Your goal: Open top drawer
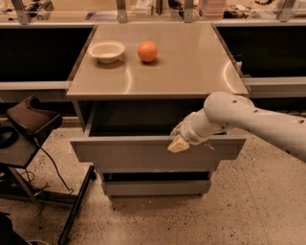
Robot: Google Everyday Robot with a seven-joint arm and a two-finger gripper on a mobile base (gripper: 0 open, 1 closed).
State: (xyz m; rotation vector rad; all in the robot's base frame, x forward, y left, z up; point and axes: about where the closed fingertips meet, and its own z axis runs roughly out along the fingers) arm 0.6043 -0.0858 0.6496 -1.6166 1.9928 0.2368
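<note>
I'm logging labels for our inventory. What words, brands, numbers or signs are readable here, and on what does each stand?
No text can be read anywhere.
The top drawer, the bowl, the orange and the cabinet top show no lettering.
The end effector, at the upper edge of the drawer's front, shows no marking.
The clutter along the back cannot be made out.
</note>
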